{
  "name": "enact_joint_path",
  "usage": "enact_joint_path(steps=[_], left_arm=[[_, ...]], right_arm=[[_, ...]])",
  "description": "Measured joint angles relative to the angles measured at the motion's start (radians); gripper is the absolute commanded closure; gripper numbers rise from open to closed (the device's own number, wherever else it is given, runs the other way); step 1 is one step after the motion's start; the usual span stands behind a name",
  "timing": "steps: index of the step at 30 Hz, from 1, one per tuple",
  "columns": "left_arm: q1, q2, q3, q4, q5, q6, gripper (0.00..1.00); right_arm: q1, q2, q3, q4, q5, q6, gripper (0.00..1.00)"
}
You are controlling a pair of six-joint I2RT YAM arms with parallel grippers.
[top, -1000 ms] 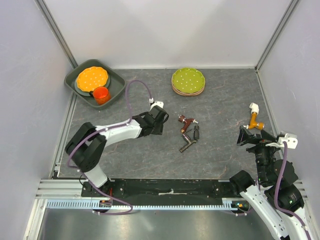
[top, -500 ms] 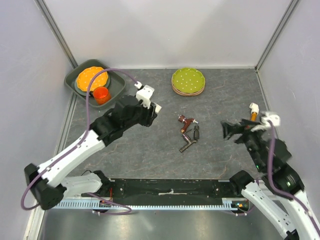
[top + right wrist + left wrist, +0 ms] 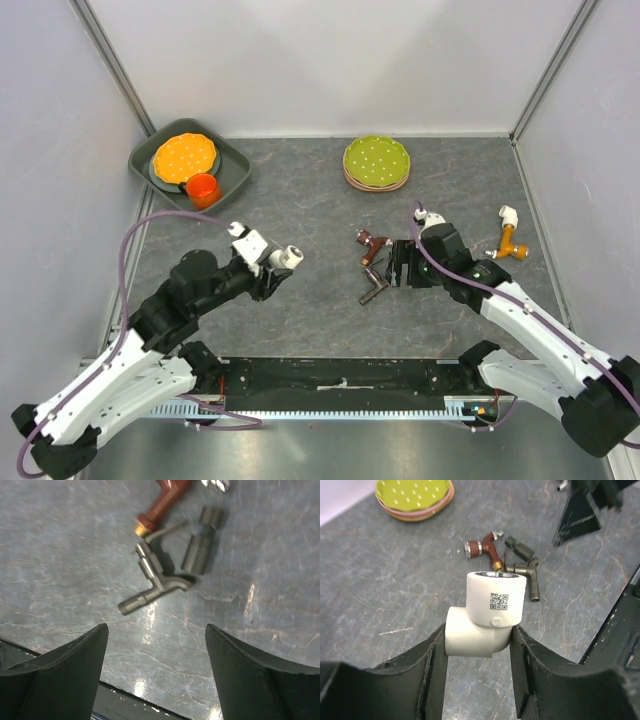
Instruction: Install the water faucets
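The white elbow fitting (image 3: 490, 612) is found clamped by its lower limb between the jaws of the left gripper (image 3: 477, 647). Its open, metal-lined mouth is turned up and away from the fingers, a hold judged to leave the socket free to receive a tap. The left arm is extended forward and inward, and the fitting appears to be carried clear of the table (image 3: 300, 200), to the left of the loose parts. The right gripper (image 3: 155, 630) is observed with jaws spread wide and nothing between them, poised above the dark grey bent tap (image 3: 160, 575). That tap lies flat at mid-table, close beside the reddish-brown tap (image 3: 167, 497). The right arm is reached inward with the wrist pitched down, apparently lined up for a pick.
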Motion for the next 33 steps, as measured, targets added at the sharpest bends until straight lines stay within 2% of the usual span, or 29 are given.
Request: enact_joint_path(steps=[5, 8, 19, 33], left_arm=[[0.0, -0.134, -0.043, 0.005, -0.043, 0.008, 0.98], [0.0, -0.15, -0.056, 0.005, -0.066, 0.009, 0.98], [0.0, -0.253, -0.099, 0.007, -0.154, 0.009, 0.98], [0.0, -0.262, -0.101, 0.007, -0.149, 0.009, 0.98]], right_arm=[[0.007, 0.091, -0.037, -0.006, 0.037, 0.116, 0.27], [0.04, 0.163, -0.037, 0.007, 0.078, 0.195, 0.32], [0.206, 0.464, -0.007, 0.117, 0.219, 0.491, 0.38], [0.233, 0.552, 0.018, 0.182, 0.352, 0.672, 0.56]])
